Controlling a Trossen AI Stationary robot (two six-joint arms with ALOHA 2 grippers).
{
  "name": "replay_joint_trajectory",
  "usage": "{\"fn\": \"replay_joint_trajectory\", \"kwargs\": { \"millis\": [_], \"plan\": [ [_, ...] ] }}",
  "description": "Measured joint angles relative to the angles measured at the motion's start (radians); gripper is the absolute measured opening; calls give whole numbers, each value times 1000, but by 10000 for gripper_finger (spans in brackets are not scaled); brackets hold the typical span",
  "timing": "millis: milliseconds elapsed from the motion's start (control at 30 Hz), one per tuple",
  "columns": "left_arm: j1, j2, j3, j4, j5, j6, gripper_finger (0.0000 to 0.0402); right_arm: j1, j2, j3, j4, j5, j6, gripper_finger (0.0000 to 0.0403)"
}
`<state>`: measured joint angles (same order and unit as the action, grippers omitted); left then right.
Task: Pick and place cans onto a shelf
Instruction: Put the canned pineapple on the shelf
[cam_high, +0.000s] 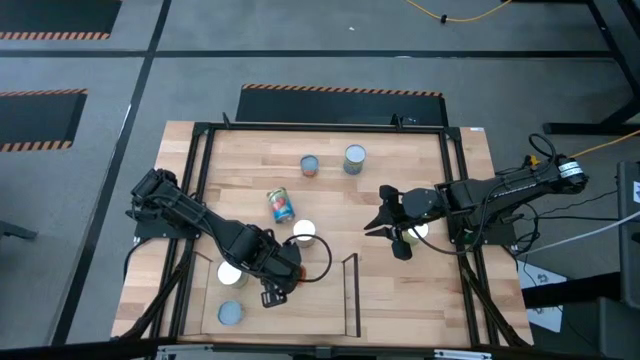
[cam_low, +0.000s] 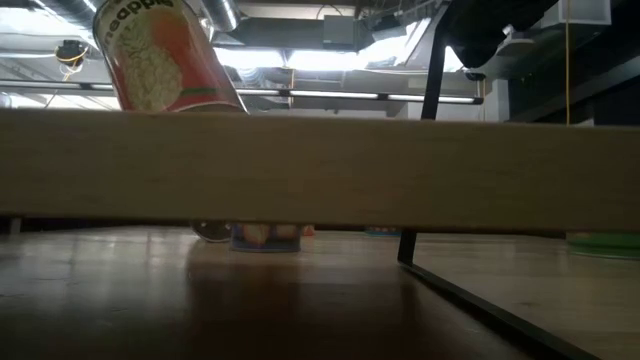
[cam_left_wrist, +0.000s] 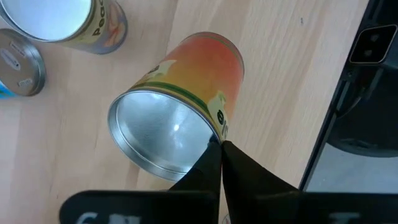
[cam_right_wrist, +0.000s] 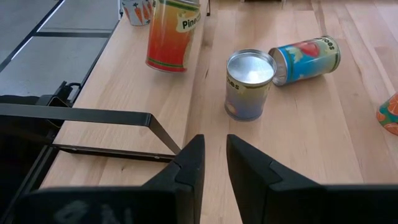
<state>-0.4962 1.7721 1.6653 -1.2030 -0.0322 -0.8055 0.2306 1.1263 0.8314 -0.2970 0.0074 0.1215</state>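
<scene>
Our left gripper (cam_left_wrist: 219, 149) is pinched shut on the rim of a tipped orange can (cam_left_wrist: 186, 99) — holding it; our right gripper (cam_right_wrist: 214, 155) waits part-open, empty.

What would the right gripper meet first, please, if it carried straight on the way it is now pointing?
Probably the upright silver-topped can: it stands on the table just ahead of the empty right gripper, slightly off the centre line. The blue can lies on its side beyond it.

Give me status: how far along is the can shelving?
Done: two cans stand on the shelf. In hand: left gripper, shut, tips pinching the rim of a tilted orange can there. Left: five cans on the table, one blue can lying down; right gripper open, empty.
</scene>
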Motion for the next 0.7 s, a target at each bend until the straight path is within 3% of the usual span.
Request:
{"fn": "replay_joint_trajectory", "kwargs": {
  "millis": [700],
  "plan": [
    [-16, 25, 0, 0, 0, -5, 2, 0, 0, 0, 0, 0, -3, 72]
  ]
}}
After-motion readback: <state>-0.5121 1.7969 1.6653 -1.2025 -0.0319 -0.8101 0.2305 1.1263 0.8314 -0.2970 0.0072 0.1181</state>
